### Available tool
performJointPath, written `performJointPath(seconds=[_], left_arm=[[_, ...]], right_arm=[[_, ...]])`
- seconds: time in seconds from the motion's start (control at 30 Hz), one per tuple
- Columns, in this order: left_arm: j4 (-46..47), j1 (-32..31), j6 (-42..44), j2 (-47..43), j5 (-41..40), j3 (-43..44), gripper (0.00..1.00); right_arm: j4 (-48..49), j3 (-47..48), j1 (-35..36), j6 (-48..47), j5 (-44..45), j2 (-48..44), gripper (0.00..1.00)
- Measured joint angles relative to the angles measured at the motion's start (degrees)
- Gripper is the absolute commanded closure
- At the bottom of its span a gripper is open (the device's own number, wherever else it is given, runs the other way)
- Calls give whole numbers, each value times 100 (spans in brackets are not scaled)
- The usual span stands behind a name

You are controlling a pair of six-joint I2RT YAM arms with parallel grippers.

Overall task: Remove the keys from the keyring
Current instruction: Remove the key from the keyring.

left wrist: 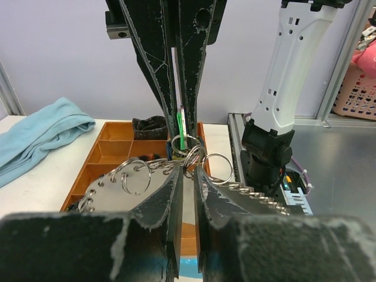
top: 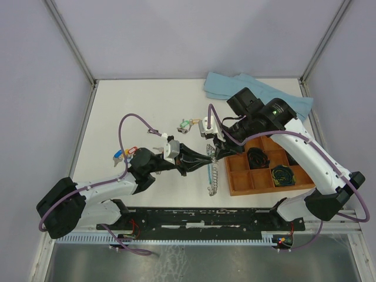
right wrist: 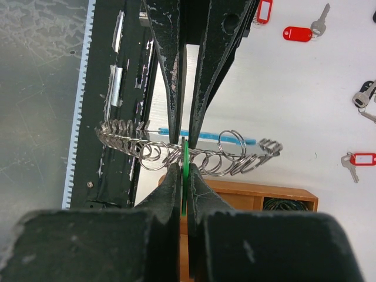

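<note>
The keyring [top: 212, 176] hangs high above the table between the two arms, with a silvery jagged side [left wrist: 258, 194] carrying several small split rings [right wrist: 232, 144]. My right gripper [right wrist: 185, 170] is shut on a green key tag [right wrist: 185, 158], seen edge-on at the keyring. My left gripper [left wrist: 188, 170] faces it tip to tip, its jaws nearly together on a small split ring [left wrist: 192, 157] of the keyring. Loose keys lie on the table: red, yellow and blue tagged ones [top: 123, 154] and a green tagged one [top: 185, 124].
An orange wooden tray [top: 241, 179] stands right of the keyring and holds black coiled cables [top: 257, 157]. A light-blue cloth [top: 235, 88] lies at the back right. More red-tagged keys [right wrist: 296, 33] show in the right wrist view. A black rail [top: 211, 217] runs along the near edge.
</note>
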Motion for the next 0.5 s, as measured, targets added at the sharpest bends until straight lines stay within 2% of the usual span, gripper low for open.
performJointPath(seconds=[0.27, 0.5], left_arm=[[-127, -2, 2, -2, 0, 0, 70], [-175, -2, 4, -2, 0, 33, 68]], right_arm=[[-4, 0, 0, -4, 2, 0, 99], [-4, 0, 0, -39, 0, 0, 99]])
